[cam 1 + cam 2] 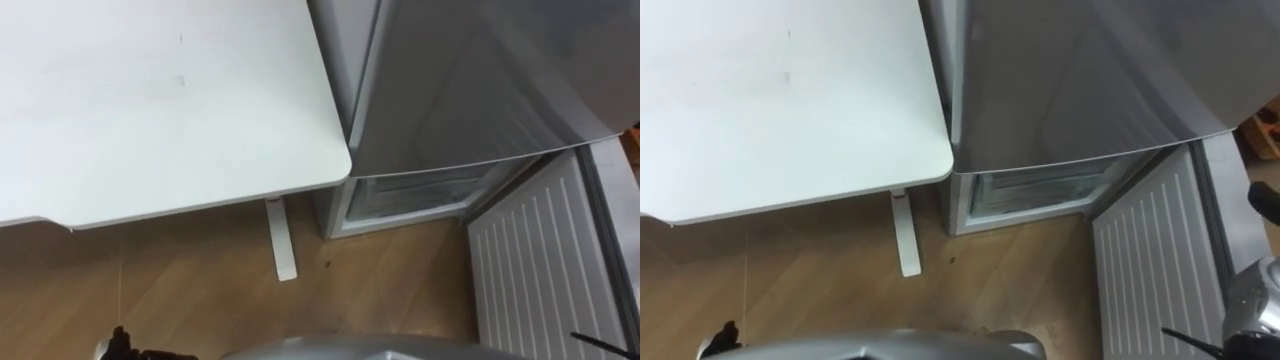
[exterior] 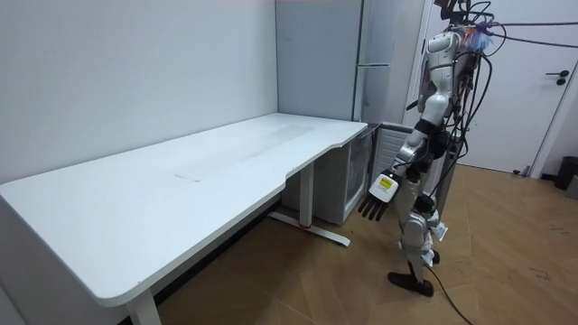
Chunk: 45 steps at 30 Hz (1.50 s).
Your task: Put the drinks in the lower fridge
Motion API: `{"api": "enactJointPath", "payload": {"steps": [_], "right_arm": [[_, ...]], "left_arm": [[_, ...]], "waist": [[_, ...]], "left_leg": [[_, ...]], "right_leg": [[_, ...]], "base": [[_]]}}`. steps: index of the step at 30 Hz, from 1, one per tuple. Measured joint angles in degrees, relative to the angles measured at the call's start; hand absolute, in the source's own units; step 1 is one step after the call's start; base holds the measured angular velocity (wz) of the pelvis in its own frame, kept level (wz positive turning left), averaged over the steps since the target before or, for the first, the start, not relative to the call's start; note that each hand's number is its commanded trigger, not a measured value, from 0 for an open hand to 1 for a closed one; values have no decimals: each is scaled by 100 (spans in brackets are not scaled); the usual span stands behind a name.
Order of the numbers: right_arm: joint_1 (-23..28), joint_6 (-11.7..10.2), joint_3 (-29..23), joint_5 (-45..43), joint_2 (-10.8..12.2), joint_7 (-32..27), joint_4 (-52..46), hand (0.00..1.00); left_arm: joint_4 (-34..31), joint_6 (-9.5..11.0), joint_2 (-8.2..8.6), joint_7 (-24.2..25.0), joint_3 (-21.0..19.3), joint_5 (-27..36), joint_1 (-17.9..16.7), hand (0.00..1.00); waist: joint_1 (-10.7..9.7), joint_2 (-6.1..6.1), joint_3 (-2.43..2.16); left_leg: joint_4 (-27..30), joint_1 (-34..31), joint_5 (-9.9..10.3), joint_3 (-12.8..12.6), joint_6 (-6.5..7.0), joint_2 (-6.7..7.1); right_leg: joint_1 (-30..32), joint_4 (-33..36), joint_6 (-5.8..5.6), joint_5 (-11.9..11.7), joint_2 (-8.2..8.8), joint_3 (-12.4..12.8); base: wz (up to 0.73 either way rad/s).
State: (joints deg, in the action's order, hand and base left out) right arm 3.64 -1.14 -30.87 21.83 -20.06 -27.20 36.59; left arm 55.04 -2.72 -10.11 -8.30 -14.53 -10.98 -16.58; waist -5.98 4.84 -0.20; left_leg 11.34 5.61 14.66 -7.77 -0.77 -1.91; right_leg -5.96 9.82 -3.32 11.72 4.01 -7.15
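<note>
Currently, the robot stands upright on the wooden floor [image 1: 200,290] with the white table [image 1: 150,110] on its left and the grey fridge [image 1: 470,80] ahead. The lower fridge [image 1: 415,195] sits just right of the table, its white door [image 1: 540,270] swung open toward the right. The left hand [image 2: 377,200] hangs released, grasping nothing. The right hand [image 1: 1265,203] appears at the right edge; its state cannot be told.
</note>
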Motion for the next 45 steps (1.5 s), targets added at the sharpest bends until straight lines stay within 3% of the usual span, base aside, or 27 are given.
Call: {"api": "enactJointPath", "payload": {"steps": [7,22,31,40,45], "right_arm": [[16,70,-191,186,0,-7,613,0],[170,150,-428,622,-12,-136,1414,0],[192,198,-681,1422,-147,326,2148,0],[156,322,-760,1628,-159,655,2388,0],[225,381,-748,2145,-271,1341,2600,0]], "left_arm": [[-45,-77,-1,7,-89,-3,-41,0],[-48,-220,-11,28,-121,3,-87,0],[-48,-219,-13,153,-265,2,-68,0],[-35,-231,-15,271,-351,-3,-73,0],[-46,-265,-23,319,-354,-5,-76,0]], "waist": [[1,44,6],[-12,-3,-5],[-29,26,20],[-21,66,23],[-34,86,20]], "left_leg": [[0,4,0,-30,0,-18],[-12,15,-6,-70,-13,-43],[-63,102,-11,-69,-21,-43],[-109,96,-11,-117,-21,-50],[-92,103,-11,-132,-21,-49]], "right_leg": [[47,-2,9,-8,-23,68],[22,-4,21,-38,-50,105],[-45,-6,21,-38,-56,104],[16,-3,23,-39,-69,160],[13,-8,24,-40,-69,194]], "base": [[-4],[-1],[0],[-3],[-3]]}}
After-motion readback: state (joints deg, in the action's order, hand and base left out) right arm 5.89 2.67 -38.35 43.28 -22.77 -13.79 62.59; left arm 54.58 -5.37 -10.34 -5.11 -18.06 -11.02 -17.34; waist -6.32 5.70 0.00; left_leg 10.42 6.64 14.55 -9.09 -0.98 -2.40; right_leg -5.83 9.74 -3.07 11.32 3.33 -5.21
